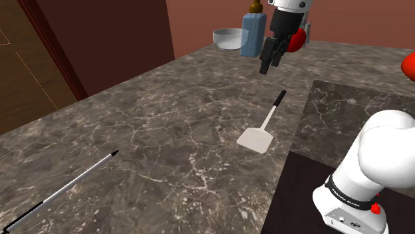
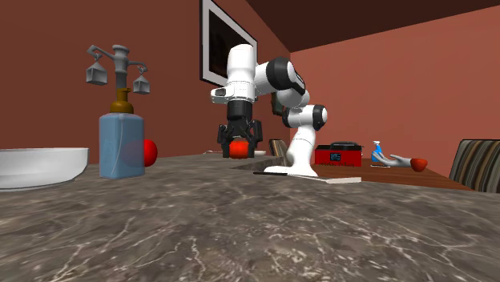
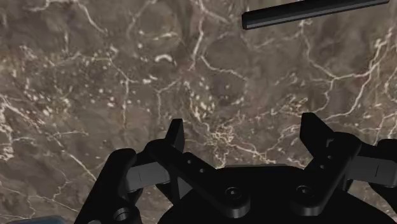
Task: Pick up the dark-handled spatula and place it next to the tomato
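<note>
The spatula point(image 1: 257, 137) lies flat on the marbled counter point(image 1: 166, 133), its white blade toward the stand and its dark handle point(image 1: 280, 98) pointing away. My gripper point(image 1: 268, 65) hangs open above the counter just beyond the handle's tip, holding nothing. In the wrist view the fingers point(image 3: 177, 137) stand apart over bare counter, with the handle's end point(image 3: 305, 13) lying ahead of them. The red tomato point(image 1: 299, 38) sits behind the gripper, partly hidden by it. In the second exterior view the tomato point(image 2: 150, 151) peeks out from behind the blue bottle, with the gripper point(image 2: 240, 140) farther back.
A blue soap bottle point(image 1: 253, 33) and a pale bowl point(image 1: 228, 38) stand at the counter's far edge beside the tomato. A long thin dark-tipped utensil point(image 1: 63, 189) lies at the near left. Another red round thing point(image 1: 409, 65) sits at the shoulder view's right edge.
</note>
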Available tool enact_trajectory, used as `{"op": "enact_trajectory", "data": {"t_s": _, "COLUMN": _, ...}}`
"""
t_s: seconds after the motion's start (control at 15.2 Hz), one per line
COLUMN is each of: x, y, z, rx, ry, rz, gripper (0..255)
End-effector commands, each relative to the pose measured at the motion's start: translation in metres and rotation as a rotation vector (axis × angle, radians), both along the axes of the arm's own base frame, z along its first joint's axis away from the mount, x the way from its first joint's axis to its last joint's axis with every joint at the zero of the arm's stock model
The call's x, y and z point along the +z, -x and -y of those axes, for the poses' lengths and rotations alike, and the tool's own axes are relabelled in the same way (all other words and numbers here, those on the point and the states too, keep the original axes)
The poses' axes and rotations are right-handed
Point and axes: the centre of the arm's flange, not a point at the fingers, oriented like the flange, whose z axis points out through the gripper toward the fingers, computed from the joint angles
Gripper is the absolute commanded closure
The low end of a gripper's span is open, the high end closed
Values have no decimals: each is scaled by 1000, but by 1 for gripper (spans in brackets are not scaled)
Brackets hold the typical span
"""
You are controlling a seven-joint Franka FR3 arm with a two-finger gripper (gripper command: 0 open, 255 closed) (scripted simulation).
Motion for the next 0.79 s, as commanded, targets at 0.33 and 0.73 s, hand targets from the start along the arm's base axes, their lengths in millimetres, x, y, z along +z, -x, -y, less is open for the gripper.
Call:
{"op": "enact_trajectory", "data": {"t_s": 0.33, "x": 0, "y": 53, "z": -44, "rx": -501, "ry": 1, "rz": -32, "gripper": 0}}
{"op": "enact_trajectory", "data": {"t_s": 0.73, "x": 2, "y": 79, "z": -122, "rx": -1101, "ry": 3, "rz": -71, "gripper": 0}}
